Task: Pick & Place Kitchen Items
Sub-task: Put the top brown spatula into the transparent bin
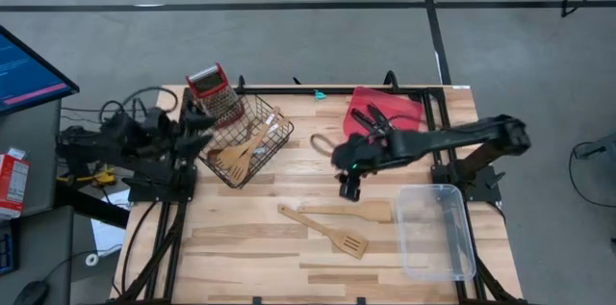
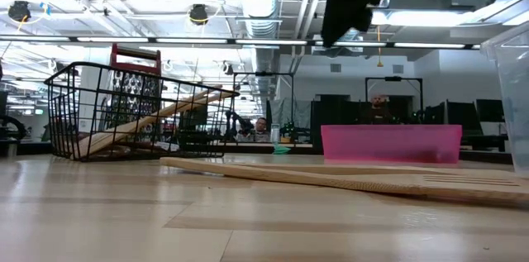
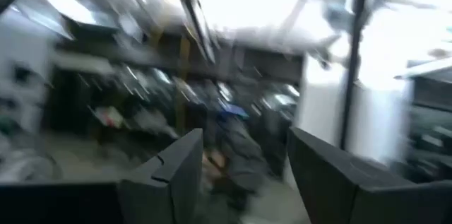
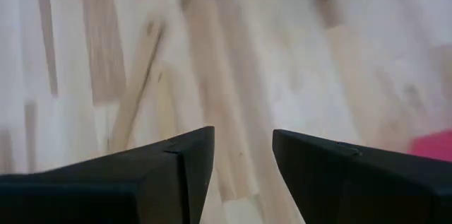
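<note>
Two pale wooden spatulas lie flat on the table: a plain one [image 1: 339, 212] and a slotted one [image 1: 335, 239], seen low across the table [image 2: 347, 177]. More wooden utensils [image 1: 239, 154] lean inside the black wire basket [image 1: 252, 141]. My right gripper [image 1: 348, 188] hangs open above the table just beyond the plain spatula, with nothing between its fingers [image 4: 244, 139]. My left gripper [image 1: 200, 124] is drawn back by the basket's left side. It is open and empty and points up into the room [image 3: 244, 143].
A red-handled grater [image 1: 216, 90] stands at the basket's far left corner. A flat red tray [image 1: 385, 108] lies at the far right, under my right arm. A clear plastic bin [image 1: 438, 233] sits at the near right, beside the spatulas.
</note>
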